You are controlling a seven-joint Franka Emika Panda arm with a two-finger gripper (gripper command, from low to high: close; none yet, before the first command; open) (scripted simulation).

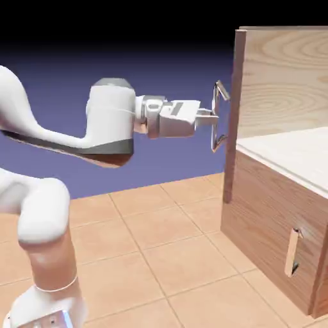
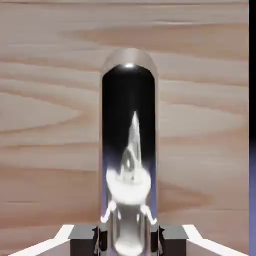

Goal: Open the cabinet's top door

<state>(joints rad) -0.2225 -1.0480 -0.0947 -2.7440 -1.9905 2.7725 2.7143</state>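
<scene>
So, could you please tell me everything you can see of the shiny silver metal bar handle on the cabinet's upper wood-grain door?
The shiny silver metal bar handle is a rounded, mirror-bright bar standing vertically off the upper wood-grain door on two short angled legs. That door is swung open, seen edge-on in the exterior view. The white arm's two-finger gripper is shut on the bar near its middle. In the hand view the bar fills the centre between the grey fingertips, reflecting the hand.
</scene>
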